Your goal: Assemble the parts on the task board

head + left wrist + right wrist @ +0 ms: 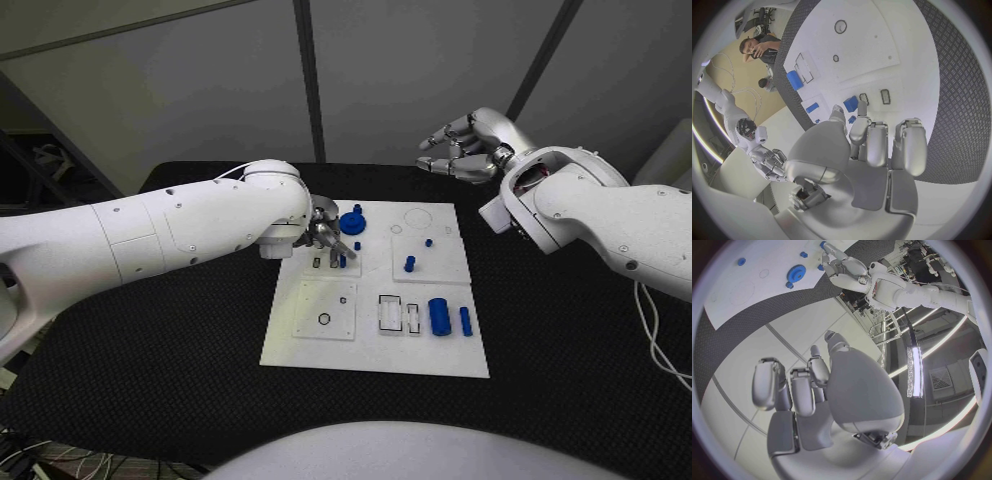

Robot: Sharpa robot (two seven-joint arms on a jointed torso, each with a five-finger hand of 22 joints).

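Note:
The white task board (372,345) lies mid-table. A blue gear (352,222) stands near its far left corner, small blue pegs (408,264) further right, and two blue cylinders (438,316) lie near the right edge. My left hand (326,234) reaches down over the board's far left part, beside the gear. Its thumb and a fingertip hover above a small blue part (851,103) next to two narrow slots (884,96). My right hand (464,146) hovers raised beyond the board's far right corner, fingers curled in on nothing. From there the gear (792,274) shows far off.
Black matting (144,360) covers the table around the board. On the board's near half are a square plate with an oval hole (323,319) and two rectangular pockets (389,312). Grey wall panels stand behind the table.

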